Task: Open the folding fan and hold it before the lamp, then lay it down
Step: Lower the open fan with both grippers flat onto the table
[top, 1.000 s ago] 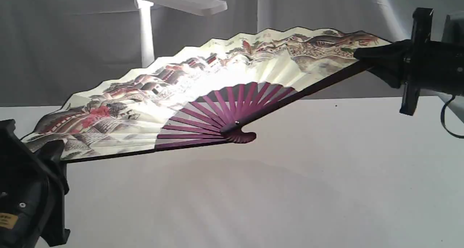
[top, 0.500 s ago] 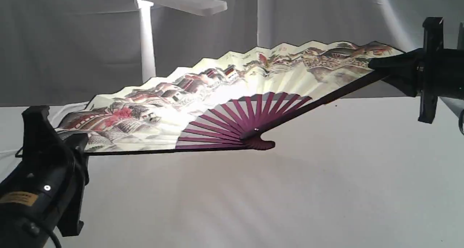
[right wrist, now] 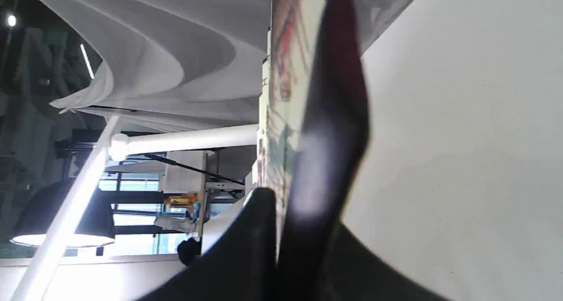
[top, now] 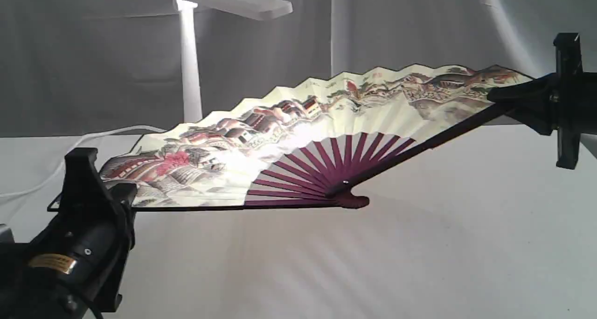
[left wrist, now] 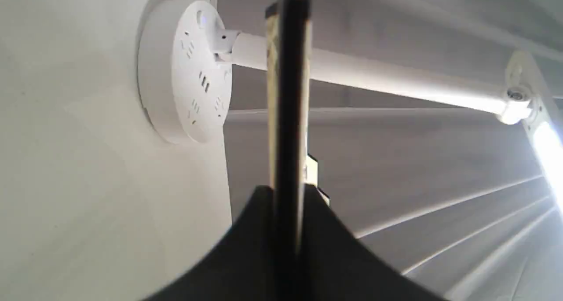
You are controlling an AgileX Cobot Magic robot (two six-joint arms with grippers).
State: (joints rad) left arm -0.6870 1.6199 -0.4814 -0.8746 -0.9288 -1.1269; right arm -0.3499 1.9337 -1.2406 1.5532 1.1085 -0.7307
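Backdrop: grey draped cloth (top: 93, 76) is hanging behind a white table (top: 419, 263).

Far left: the left gripper (top: 122, 194) is pinching the fan's left guard between its black fingers (left wrist: 246, 230). Its arm is running off the lower frame edge. A white cord (top: 70, 144) is trailing across the table behind it.

One lamp (top: 189, 67) is standing at rear left and glowing. Its round socketed base (left wrist: 184, 72) is showing only in the left wrist view; in the exterior view the fan is hiding it.

Centre: one folding fan (top: 298, 137) is hanging spread open over the table in front of the lamp's stem. It is tilting, with the left end low and the right end high. Its maroon ribs (top: 326, 169) are converging on a pivot (top: 346, 183) well clear of the table.

Far right: the right gripper (top: 501, 97) is clamping the right guard. Its fingers (right wrist: 246, 248) are blurring at close range, and its arm is being cut off by the frame edge.
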